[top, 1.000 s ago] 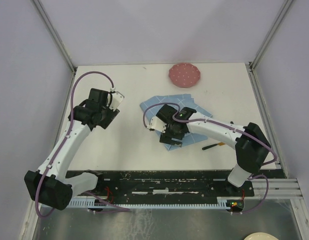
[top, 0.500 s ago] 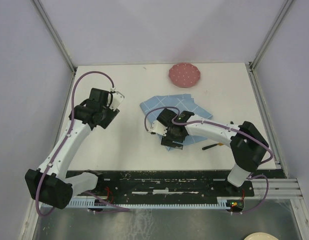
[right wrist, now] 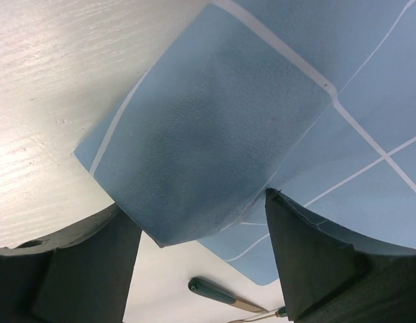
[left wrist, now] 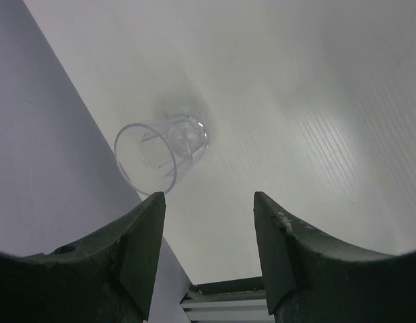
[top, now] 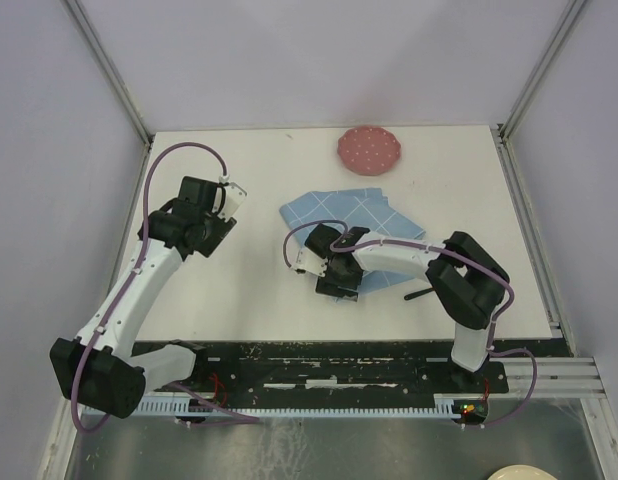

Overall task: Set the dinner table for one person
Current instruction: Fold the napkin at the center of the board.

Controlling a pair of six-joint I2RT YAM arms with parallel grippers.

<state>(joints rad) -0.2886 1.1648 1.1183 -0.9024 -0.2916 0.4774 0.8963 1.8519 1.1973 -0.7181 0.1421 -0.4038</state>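
White desk sits under the 2 arms. Left end effector is open with nothing in it, clear glass ahead by the wall. Right end effector gapes wide around a folded corner of the blue placemat.

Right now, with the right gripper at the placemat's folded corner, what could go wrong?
Closing the right gripper on the placemat's doubled-over corner may pinch both layers and drag the placemat, not unfold it. The green-handled utensil beside that edge could get shoved. The clear glass sits near the wall, ahead of the left gripper.
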